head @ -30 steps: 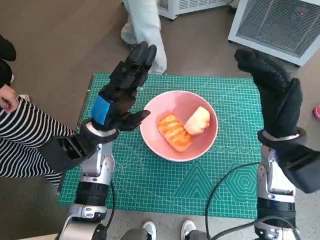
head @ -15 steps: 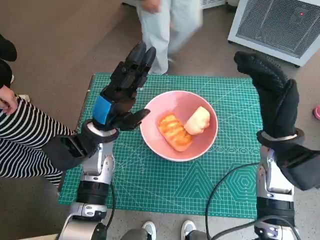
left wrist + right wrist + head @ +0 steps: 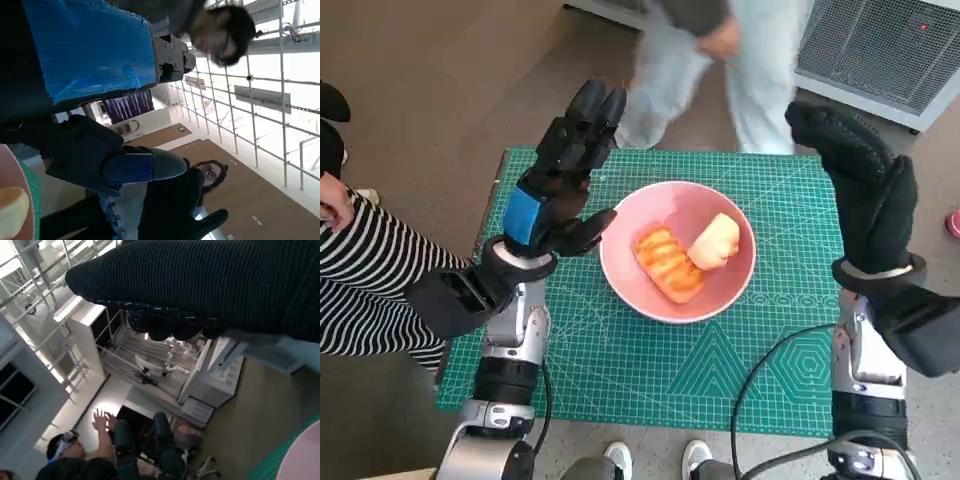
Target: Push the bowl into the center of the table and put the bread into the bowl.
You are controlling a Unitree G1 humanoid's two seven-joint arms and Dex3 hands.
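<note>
Head view: pink bowl point(image 3: 677, 251) sits near the middle of the green mat point(image 3: 650, 370), with two pieces of bread point(image 3: 670, 263) inside, touching. My left hand point(image 3: 558, 180) is raised just beside the bowl's rim, fingers extended, holding nothing. My right hand point(image 3: 860, 180) is raised over the mat's right edge, fingers straight, empty. Left wrist view: bowl edge point(image 3: 17, 200) with bread point(image 3: 12, 215) showing. Right wrist view: glove point(image 3: 210, 282) above, bowl rim point(image 3: 302, 460) in the corner.
</note>
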